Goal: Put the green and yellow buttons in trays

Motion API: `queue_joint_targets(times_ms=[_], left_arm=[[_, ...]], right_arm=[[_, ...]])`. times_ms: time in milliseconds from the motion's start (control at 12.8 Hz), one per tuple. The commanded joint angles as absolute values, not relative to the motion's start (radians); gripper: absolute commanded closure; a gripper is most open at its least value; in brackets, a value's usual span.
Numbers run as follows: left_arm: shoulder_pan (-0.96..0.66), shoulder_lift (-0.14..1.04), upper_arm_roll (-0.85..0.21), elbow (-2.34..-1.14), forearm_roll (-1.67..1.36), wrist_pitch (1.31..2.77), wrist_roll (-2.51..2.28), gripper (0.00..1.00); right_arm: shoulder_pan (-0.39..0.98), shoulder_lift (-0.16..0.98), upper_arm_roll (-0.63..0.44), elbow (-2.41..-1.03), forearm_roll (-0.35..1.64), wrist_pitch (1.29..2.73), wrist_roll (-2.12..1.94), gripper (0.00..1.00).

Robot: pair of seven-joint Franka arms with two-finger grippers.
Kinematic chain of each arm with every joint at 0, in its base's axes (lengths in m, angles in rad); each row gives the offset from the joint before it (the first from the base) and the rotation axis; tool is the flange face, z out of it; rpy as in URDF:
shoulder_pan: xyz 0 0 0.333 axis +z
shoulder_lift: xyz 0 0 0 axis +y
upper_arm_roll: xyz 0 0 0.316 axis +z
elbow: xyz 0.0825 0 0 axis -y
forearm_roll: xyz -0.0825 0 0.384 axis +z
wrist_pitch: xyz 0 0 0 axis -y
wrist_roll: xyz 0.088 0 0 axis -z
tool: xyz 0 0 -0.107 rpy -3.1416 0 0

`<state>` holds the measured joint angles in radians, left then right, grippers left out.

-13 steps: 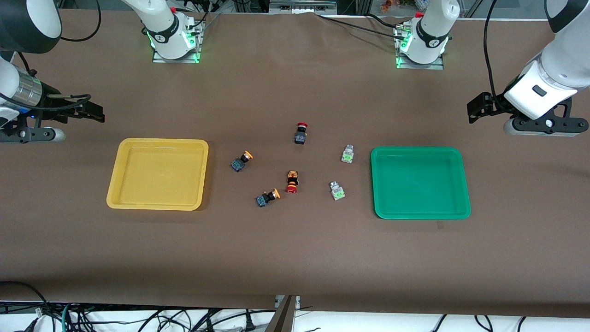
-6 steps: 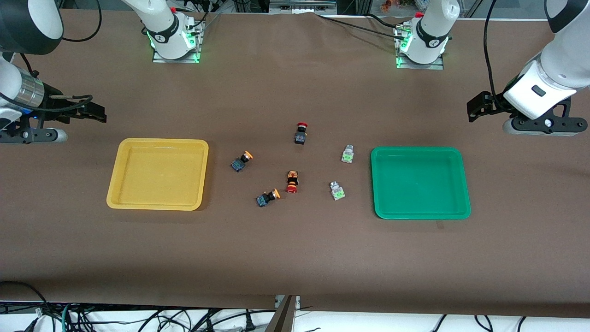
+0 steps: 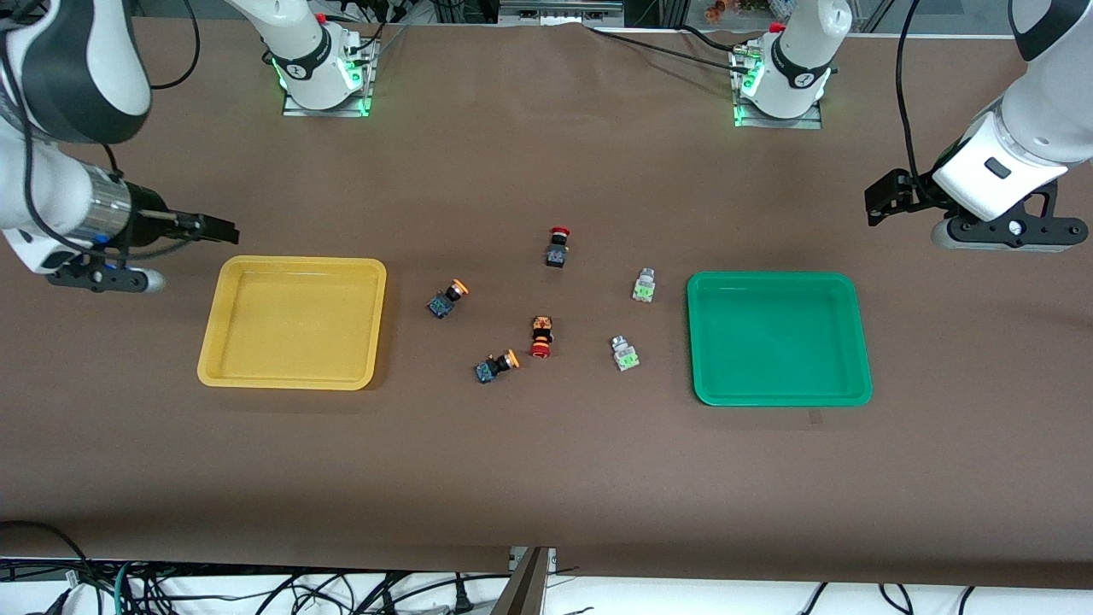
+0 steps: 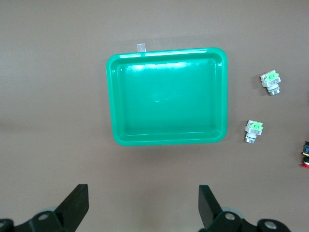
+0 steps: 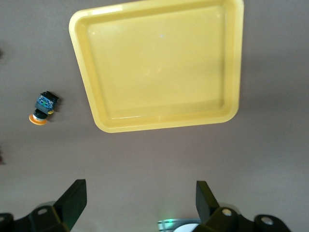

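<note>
Opening step, nothing picked yet. Yellow tray [image 3: 293,323] at 9 o'clock, green tray [image 3: 778,338] at 3; both look empty. Six buttons [image 3: 447,298] lie loose on counter [image 3: 546,478] between trays. Right gripper [image 5: 140,200] over counter beside yellow tray, jaws wide. Left gripper [image 4: 143,207] waits over counter beside green tray, jaws wide. Next, probably: right gripper crosses yellow tray, descends on nearest orange-capped button.

Brown table cover [image 3: 546,478], cables [image 3: 341,594] at its edge

white arms [image 3: 1037,128], black joints, seemingly green-lit bases [image 3: 324,81]

On the brown table [image 3: 546,478] lie two red-capped buttons — a black one [image 3: 557,246], and nearer the camera an orange-and-black one [image 3: 540,336].
</note>
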<state>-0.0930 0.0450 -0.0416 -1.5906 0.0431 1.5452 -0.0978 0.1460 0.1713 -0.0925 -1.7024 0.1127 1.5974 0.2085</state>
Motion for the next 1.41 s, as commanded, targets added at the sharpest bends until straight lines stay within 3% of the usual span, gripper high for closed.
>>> queue_joint_targets(times_ms=[0, 313, 548, 861, 1174, 1252, 1330], left_arm=[[-0.1, 0.031, -0.038, -1.588, 0.038, 1.526, -0.103, 0.0], [-0.117, 0.069, -0.061, -1.586, 0.025, 1.529, -0.091, 0.0], [-0.159, 0.211, -0.086, -1.574, 0.025, 1.539, -0.089, 0.0], [-0.302, 0.412, -0.084, -1.555, 0.023, 1.803, -0.261, 0.0], [-0.406, 0.529, -0.083, -1.609, 0.032, 2.026, -0.481, 0.0], [-0.423, 0.534, -0.084, -1.667, 0.032, 2.104, -0.483, 0.0], [-0.426, 0.535, -0.084, -1.739, 0.032, 2.196, -0.483, 0.0]], right_arm=[[0.213, 0.24, -0.091, -1.706, 0.169, 1.644, 0.337, 0.0], [0.38, 0.412, -0.092, -1.709, 0.216, 1.82, 0.637, 0.0], [0.478, 0.54, -0.092, -1.713, 0.216, 1.969, 0.848, 0.0], [0.569, 0.65, -0.092, -1.712, 0.215, 2.149, 1.105, 0.0], [0.601, 0.704, -0.094, -1.712, 0.215, 2.246, 1.209, 0.02], [0.601, 0.71, -0.094, -1.71, 0.213, 2.259, 1.225, 0.2], [0.603, 0.71, -0.094, -1.707, 0.203, 2.26, 1.242, 0.65]])
